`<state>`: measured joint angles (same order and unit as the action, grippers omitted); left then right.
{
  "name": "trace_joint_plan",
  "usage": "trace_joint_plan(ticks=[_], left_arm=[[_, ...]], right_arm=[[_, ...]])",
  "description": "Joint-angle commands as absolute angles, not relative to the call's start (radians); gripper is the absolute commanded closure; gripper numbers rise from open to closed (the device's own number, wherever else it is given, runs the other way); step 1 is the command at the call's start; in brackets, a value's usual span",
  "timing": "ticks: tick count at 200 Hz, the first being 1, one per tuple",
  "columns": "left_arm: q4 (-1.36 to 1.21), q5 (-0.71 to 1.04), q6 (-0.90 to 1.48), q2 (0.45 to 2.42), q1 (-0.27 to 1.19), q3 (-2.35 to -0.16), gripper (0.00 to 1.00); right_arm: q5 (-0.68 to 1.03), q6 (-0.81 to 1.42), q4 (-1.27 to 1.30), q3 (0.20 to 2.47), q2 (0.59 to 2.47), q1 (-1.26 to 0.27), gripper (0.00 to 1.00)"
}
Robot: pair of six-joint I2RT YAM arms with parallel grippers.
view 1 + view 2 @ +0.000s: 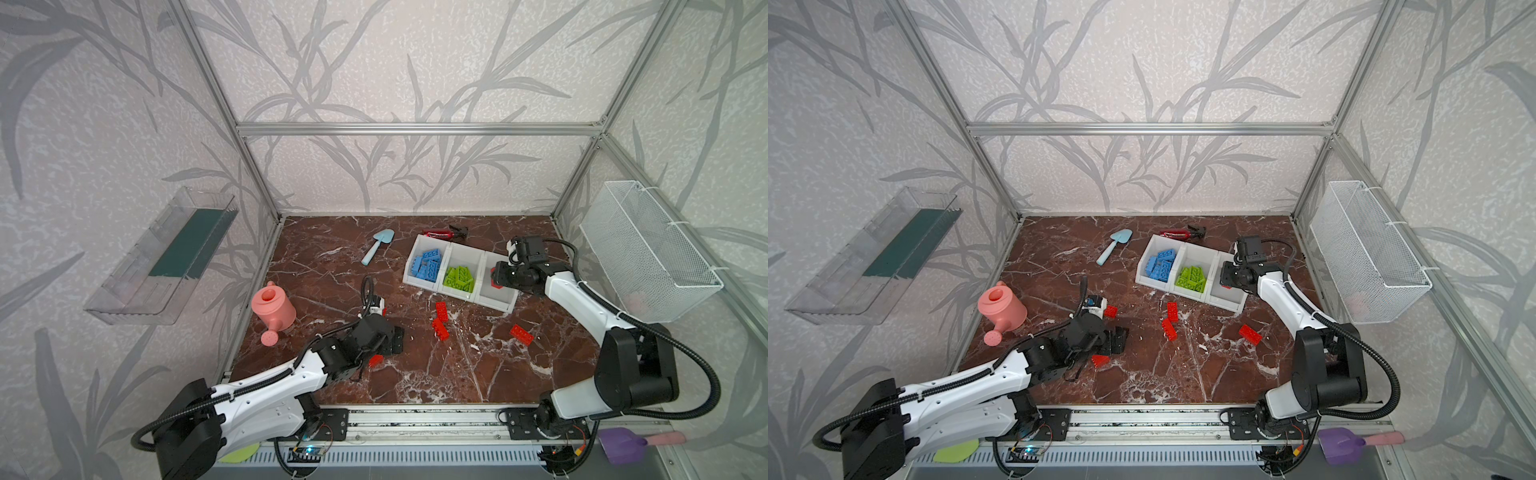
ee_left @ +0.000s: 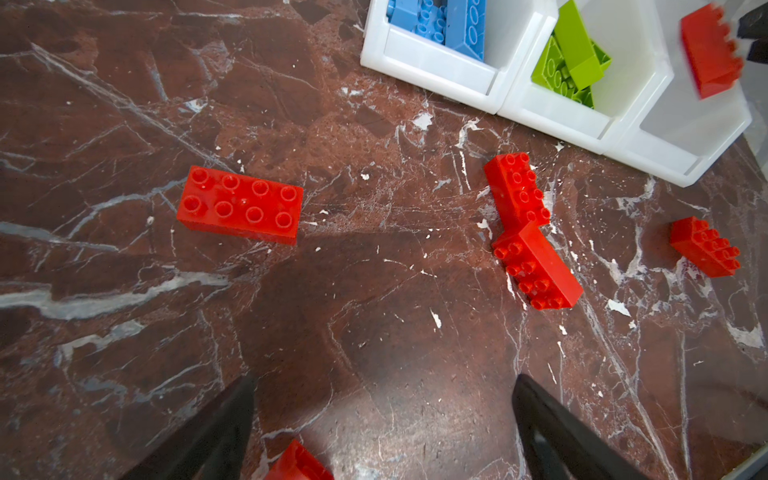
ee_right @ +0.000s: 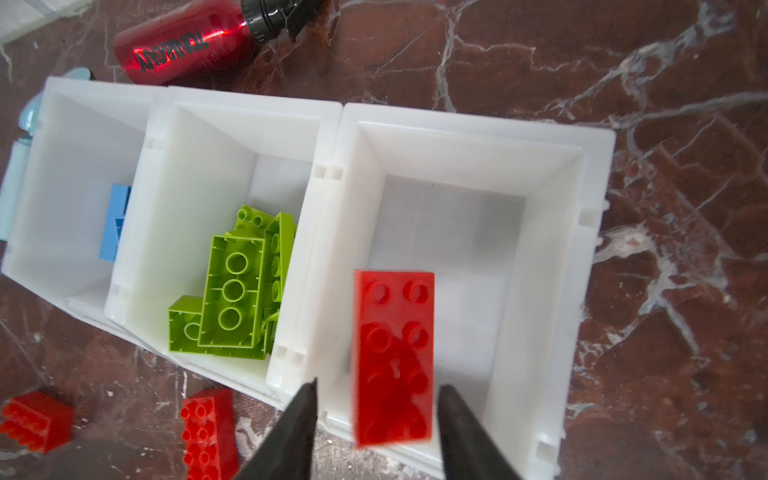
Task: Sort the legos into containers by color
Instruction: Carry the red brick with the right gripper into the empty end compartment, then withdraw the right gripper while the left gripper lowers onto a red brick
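Now the right gripper, jaws parted, hovers over the containers' three-o'clock bin, a blurred red brick apparently dropping in. Next, likely: the left gripper, spread wide, collects red legos at six o'clock.

Soft, even light fills both top views, which bow at their edges; the marble tabletop gleams pale at six o'clock in the left wrist view, and the red brick is motion-blurred in the right wrist view.

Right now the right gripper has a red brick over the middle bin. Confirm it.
Not the middle bin. The right gripper has the red brick over the end bin, next to the middle bin with green bricks. The right wrist view shows it.
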<state>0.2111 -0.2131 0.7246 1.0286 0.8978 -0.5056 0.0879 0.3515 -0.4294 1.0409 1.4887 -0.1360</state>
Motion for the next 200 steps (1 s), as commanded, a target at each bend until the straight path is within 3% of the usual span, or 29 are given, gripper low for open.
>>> trace_joint_plan(ticks=[1, 40, 86, 151, 200], left_arm=[[0.247, -0.251, 0.766, 1.039, 0.897, -0.547, 0.04], [0.265, -0.271, 0.829, 1.061, 0.907, -0.579, 0.03], [0.283, -0.292, 0.895, 1.166, 0.954, -0.661, 0.03], [0.287, -0.34, 1.003, 1.404, 1.041, -0.828, 0.04], [0.3, -0.331, 1.023, 1.607, 1.066, -0.977, 0.04]], right_arm=[[0.098, 0.359, -0.424, 1.068, 1.487, -0.127, 0.4], [0.137, 0.355, -0.408, 1.029, 1.428, -0.128, 0.37], [0.175, 0.418, -0.327, 0.877, 1.228, -0.132, 0.34], [0.196, 0.499, -0.273, 0.651, 0.94, -0.153, 0.34], [0.199, 0.487, -0.29, 0.568, 0.833, -0.155, 0.33]])
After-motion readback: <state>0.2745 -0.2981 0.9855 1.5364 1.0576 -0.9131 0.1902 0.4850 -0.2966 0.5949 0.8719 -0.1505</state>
